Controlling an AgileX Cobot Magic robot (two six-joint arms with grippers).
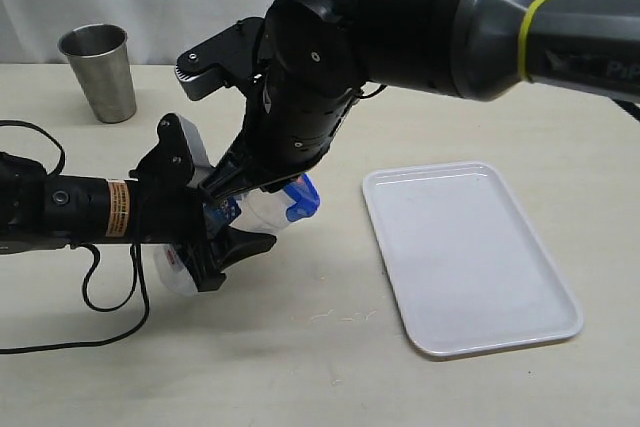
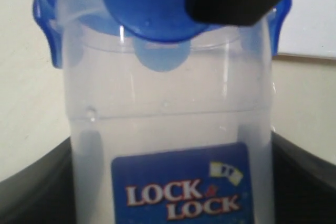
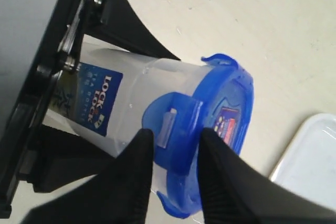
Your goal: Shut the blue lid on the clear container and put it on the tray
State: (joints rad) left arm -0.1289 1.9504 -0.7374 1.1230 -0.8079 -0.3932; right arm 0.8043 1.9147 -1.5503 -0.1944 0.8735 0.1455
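Observation:
The clear container [image 1: 262,209] lies tilted just above the table, held across its body by my left gripper [image 1: 215,237], whose black fingers [image 3: 131,30] press on both sides of it. The blue lid [image 3: 226,103] sits on the container's mouth, facing the tray [image 1: 470,257]. My right gripper [image 3: 177,142] reaches down from above and pinches the lid's rim: one finger is on a side flap, the other on the lid's top beside the sticker. In the left wrist view the container [image 2: 168,114] fills the frame, with the lid [image 2: 147,9] at its far end.
A grey steel cup [image 1: 100,72] stands at the back left of the table. The white tray lies flat to the right of the grippers, a short gap from the lid. A black cable loops on the table under the left arm.

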